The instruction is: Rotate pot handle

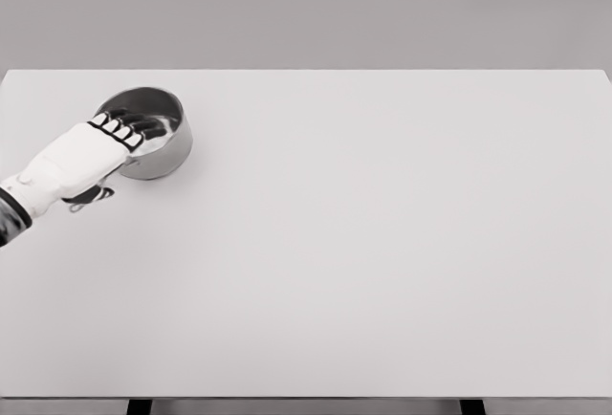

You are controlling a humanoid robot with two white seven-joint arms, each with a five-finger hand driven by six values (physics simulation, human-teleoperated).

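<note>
My left robot hand (96,152) over the pot (148,133) at the tabletop's (382,243) far left.

The pot sits directly under my fingers (129,130), which drape across its near rim, curled into the bowl. The handle is hidden beneath my palm, seemingly running back toward me. Whether I'm actually gripping anything, I cannot tell. My right arm is out of view.

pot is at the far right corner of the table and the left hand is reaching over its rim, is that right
Not quite. The pot sits near the far left corner of the table, not the far right. The rest holds: the left hand is reaching over its rim, fingers extending into the opening. The head view shows this.
</note>
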